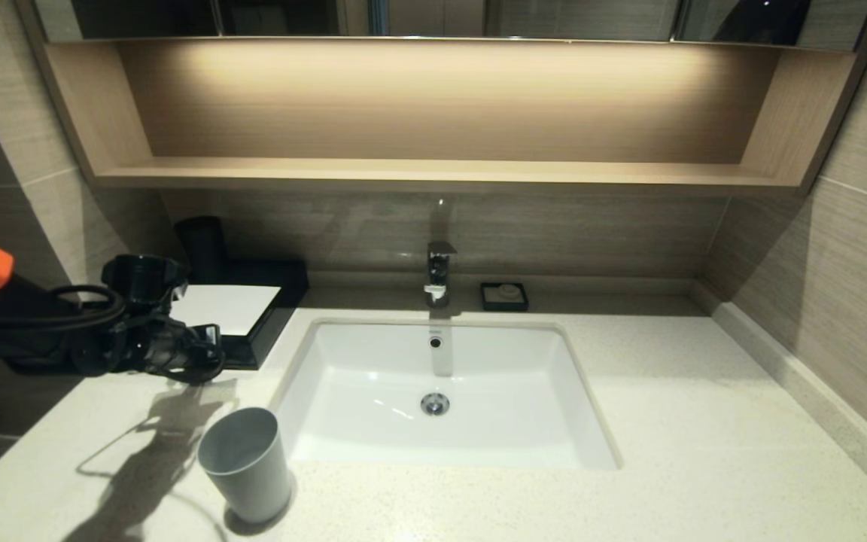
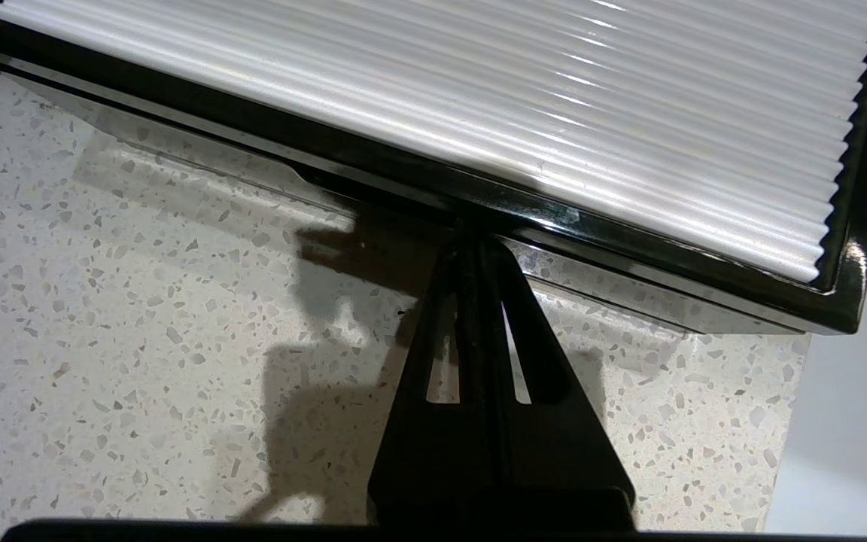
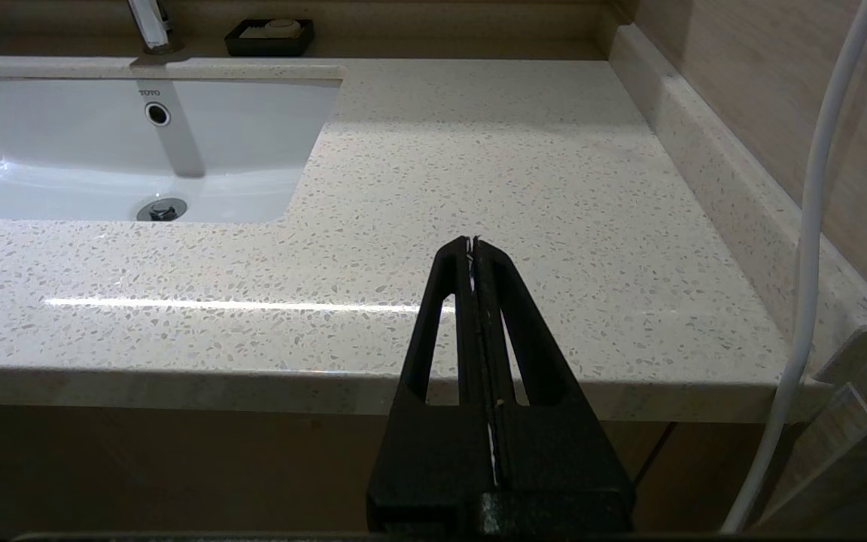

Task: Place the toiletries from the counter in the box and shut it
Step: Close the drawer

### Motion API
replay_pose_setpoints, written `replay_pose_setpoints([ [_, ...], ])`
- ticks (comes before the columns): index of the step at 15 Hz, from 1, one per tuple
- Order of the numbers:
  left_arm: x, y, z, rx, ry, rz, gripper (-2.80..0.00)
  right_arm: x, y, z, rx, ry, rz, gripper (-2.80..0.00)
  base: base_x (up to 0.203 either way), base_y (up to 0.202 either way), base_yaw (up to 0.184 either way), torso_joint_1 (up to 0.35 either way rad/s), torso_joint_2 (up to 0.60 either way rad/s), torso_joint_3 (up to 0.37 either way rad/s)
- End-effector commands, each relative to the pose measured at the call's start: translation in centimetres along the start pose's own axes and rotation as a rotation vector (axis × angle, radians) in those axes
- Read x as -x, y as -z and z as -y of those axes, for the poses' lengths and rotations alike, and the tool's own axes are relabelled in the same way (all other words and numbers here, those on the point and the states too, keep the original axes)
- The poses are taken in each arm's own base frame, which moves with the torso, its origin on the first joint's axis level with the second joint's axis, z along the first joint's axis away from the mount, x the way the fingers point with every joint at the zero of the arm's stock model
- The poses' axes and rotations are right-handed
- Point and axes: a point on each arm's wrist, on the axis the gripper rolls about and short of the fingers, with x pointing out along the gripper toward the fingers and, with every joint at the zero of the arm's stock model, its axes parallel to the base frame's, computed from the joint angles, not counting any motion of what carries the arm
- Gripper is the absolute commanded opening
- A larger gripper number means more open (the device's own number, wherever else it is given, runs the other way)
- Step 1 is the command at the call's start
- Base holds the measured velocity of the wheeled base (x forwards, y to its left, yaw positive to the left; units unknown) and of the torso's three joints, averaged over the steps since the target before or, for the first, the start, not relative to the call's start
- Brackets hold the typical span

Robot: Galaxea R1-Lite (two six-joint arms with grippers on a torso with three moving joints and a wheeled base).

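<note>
Bathroom setting: we face a pale speckled stone counter [image 1: 689, 421] with a white rectangular sink [image 1: 373, 376] set into it, a chrome tap [image 1: 439, 272] behind the basin, and a long wooden wall shelf [image 1: 433, 173] lit from above

1. Box. We locate the low black box [image 1: 268, 331] at the back left of the counter, to the left of the sink. Its lid with the white ribbed panel [image 2: 479, 98] lies flat in the black frame, so the box reads as closed. A dark cylindrical container [image 1: 204, 245] stands behind it against the wall

2. Left gripper. We find the left gripper [image 2: 471, 241] at the front edge of the box. Its 2 fingers are pressed together with nothing between them, and the tips meet the black rim of the lid at mid-front in the left wrist view. Whether they press on it we cannot tell

3. Right gripper. We see the right gripper [image 3: 473, 245] parked low at the front edge of the counter, right of the sink, its fingers pressed together and holding nothing

4. Other items. A grey plastic cup [image 1: 247, 461] stands upright on the counter in front of the box, near the sink's front left corner. A small black soap dish [image 1: 504, 296] sits just right of the tap

5. Toiletries. We see 0 sachets on the counter in any view
</note>
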Motion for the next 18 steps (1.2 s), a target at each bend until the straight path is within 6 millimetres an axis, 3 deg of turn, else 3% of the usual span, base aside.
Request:
replay_pose_setpoints([
  [1, 0.0, -0.2, 0.0, 0.005, 0.001, 0.015, -2.8, 0.0, 0.0, 0.0, 0.0, -0.001, 0.0, -2.8, 0.0, 0.0, 0.0, 0.0, 0.0, 0.0],
  [6, 0.2, -0.4, 0.0, 0.024, 0.003, 0.035, -2.8, 0.0, 0.0, 0.0, 0.0, -0.001, -0.001, -2.8, 0.0, 0.0, 0.0, 0.0, 0.0, 0.0],
  [18, 3.0, 0.0, -0.5, 0.016, 0.002, 0.043, -2.8, 0.0, 0.0, 0.0, 0.0, -0.001, 0.0, -2.8, 0.0, 0.0, 0.0, 0.0, 0.0, 0.0],
])
